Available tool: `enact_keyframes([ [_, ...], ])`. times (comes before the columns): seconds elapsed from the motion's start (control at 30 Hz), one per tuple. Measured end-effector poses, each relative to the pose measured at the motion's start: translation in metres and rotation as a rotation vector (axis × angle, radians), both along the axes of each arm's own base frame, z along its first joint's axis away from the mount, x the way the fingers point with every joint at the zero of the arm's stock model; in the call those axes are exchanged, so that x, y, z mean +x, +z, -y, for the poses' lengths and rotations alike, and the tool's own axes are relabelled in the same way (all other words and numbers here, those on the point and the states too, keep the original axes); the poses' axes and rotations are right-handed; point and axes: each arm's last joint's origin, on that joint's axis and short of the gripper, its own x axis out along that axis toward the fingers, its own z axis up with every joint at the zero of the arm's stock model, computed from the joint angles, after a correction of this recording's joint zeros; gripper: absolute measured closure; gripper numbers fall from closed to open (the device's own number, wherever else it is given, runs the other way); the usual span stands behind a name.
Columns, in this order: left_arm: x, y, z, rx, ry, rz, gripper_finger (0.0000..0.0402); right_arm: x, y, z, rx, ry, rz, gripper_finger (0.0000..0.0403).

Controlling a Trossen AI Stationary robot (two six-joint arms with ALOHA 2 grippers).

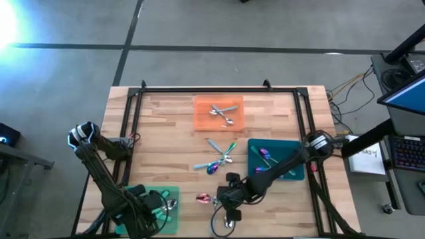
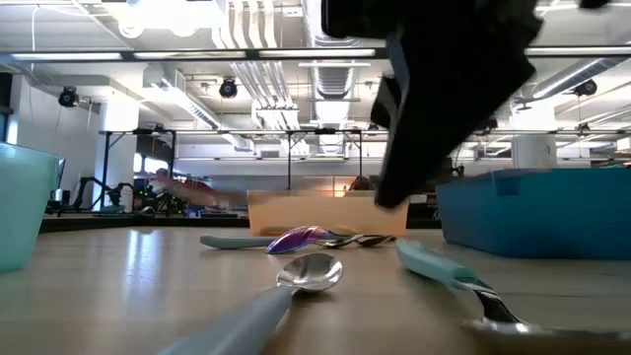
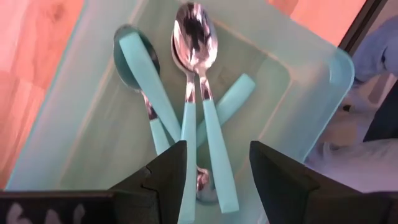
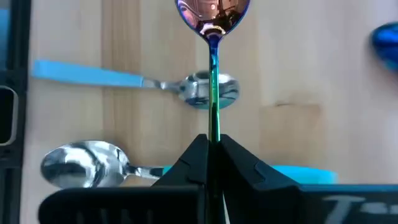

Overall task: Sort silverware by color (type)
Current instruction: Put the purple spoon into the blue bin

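Note:
My right gripper (image 4: 213, 146) is near the table's near edge (image 1: 224, 197) and is shut on an iridescent purple-pink spoon (image 4: 213, 12). Two teal-handled spoons (image 4: 134, 79) (image 4: 81, 163) lie on the wood under it. My left gripper (image 3: 214, 168) hangs open over the green tray (image 1: 174, 194), where several teal-handled spoons (image 3: 211, 124) lie flat. A small pile of mixed silverware (image 1: 219, 159) rests mid-table. Silver pieces (image 1: 224, 113) lie in the orange tray, purple ones (image 1: 265, 154) in the teal tray. In the low view the right arm (image 2: 444, 99) is a dark mass, and the held spoon cannot be made out. My right gripper pinches the iridescent spoon's thin handle (image 4: 214, 127) between its two fingers. The spoon sticks out sideways from the fingers, across them, with its bowl (image 1: 204, 197) toward the table's left. It appears lifted above the teal-handled spoons on the wood.
The orange tray (image 1: 199, 123) sits at the far middle, the teal tray (image 1: 292, 145) to the right, the green tray at the near left. A black frame (image 1: 219, 88) borders the table. Bare wood (image 1: 166, 139) lies between the trays on the left.

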Motion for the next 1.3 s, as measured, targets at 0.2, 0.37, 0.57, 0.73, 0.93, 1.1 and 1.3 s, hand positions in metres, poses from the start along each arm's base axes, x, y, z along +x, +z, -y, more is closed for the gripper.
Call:
enact_keyframes([
  [0.2,0.002,0.000,0.000,0.025,0.020,0.062,0.0242,-0.012,0.042,0.009,-0.027,-0.011,0.075,0.0390],
  [0.37,0.004,0.001,0.000,0.038,0.040,0.107,0.0242,-0.036,0.075,0.025,-0.120,-0.065,0.058,0.0390],
  [0.57,0.005,0.001,-0.001,0.063,0.060,0.150,0.0242,-0.069,0.101,0.045,-0.244,-0.169,-0.022,0.0390],
  [0.73,0.006,0.002,-0.002,0.082,0.071,0.185,0.0242,-0.095,0.103,0.060,-0.297,-0.234,-0.134,0.0390],
  [0.93,0.008,0.002,-0.003,0.106,0.083,0.223,0.0242,-0.129,0.090,0.076,-0.318,-0.338,-0.238,0.0390],
  [1.1,0.011,0.003,-0.005,0.119,0.096,0.243,0.0242,-0.157,0.065,0.089,-0.286,-0.422,-0.327,0.0390],
  [1.3,0.012,0.003,-0.006,0.121,0.102,0.246,0.0242,-0.183,0.036,0.101,-0.257,-0.519,-0.412,0.0390],
])
